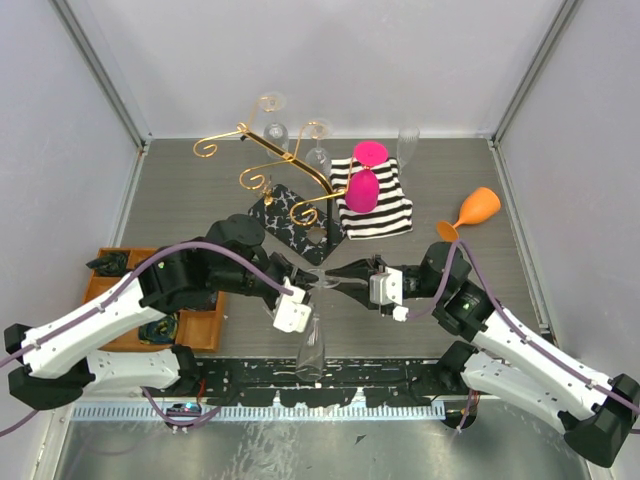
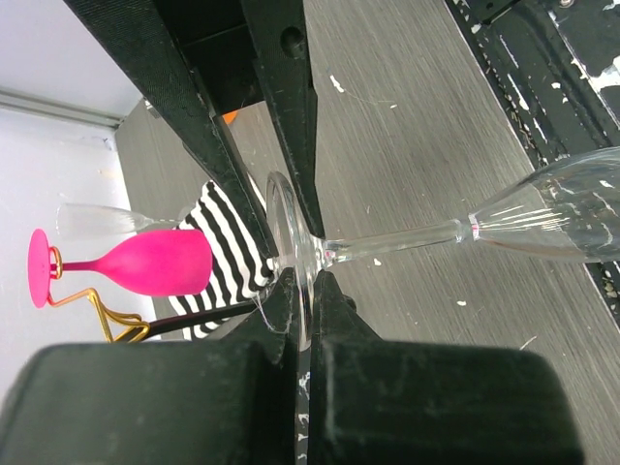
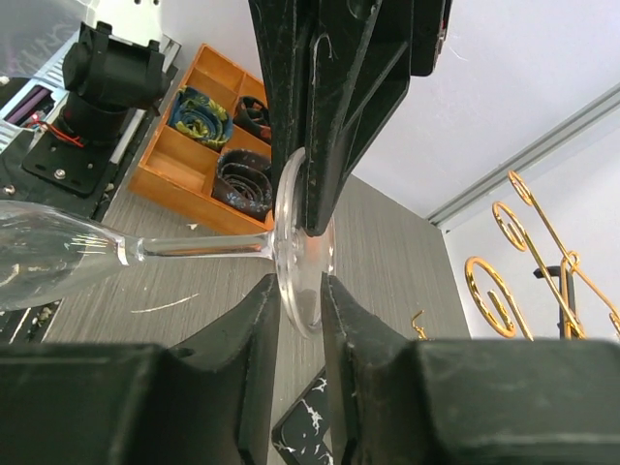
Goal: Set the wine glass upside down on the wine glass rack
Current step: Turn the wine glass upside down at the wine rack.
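Note:
A clear wine glass (image 1: 313, 345) hangs level above the table between the two arms, its bowl toward the near edge and its foot toward the rack. My left gripper (image 1: 312, 284) (image 2: 308, 281) is shut on the rim of the foot, and the stem (image 2: 397, 242) runs off to the right. From the other side, my right gripper (image 1: 338, 277) (image 3: 300, 286) straddles the same foot (image 3: 302, 262), its fingers still slightly apart around it. The wine glass rack (image 1: 283, 165), gold wire scrolls on a black marbled base (image 1: 295, 222), stands just behind; its scrolls (image 3: 489, 291) show in the right wrist view.
A pink glass (image 1: 364, 188) hangs from a rack hook over a black-and-white striped cloth (image 1: 390, 212). Clear glasses (image 1: 277, 130) hang at the back of the rack. An orange glass (image 1: 474, 210) lies at the right. A wooden tray (image 1: 120, 300) sits at the left.

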